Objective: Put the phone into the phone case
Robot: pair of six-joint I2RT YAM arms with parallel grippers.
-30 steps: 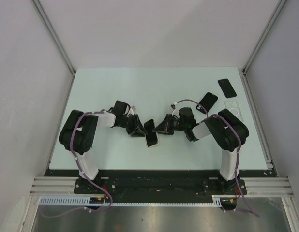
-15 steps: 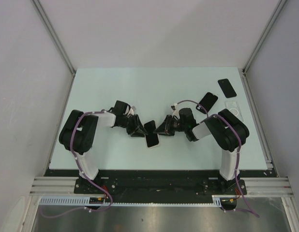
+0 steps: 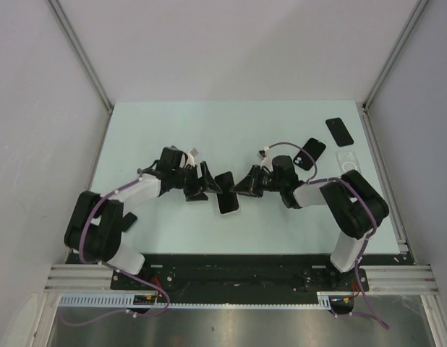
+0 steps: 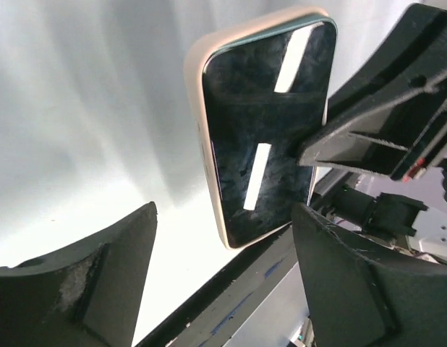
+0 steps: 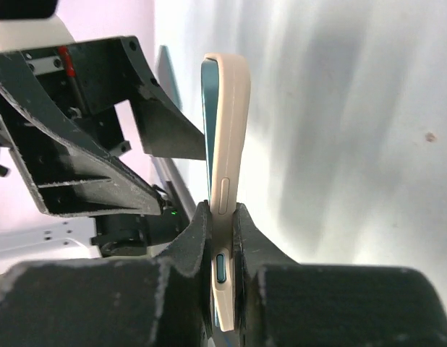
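Three phones (image 3: pixel 227 195) (image 3: pixel 310 152) (image 3: pixel 339 131), one clear case (image 3: pixel 349 160)

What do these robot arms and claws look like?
The left arm and right arm have white links, bulky black joints and a purple cable along each. The left gripper and right gripper are black, angular, with two ribbed fingers.

free: inside left end effector (image 4: pixel 223 278) | obstacles: phone (image 4: pixel 263 123), right end effector (image 5: pixel 222 217) ahead

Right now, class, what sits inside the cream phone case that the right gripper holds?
A phone with a dark glossy screen fills the cream case, which is pinched by the right gripper. The phone's back and the case's inner floor are covered.
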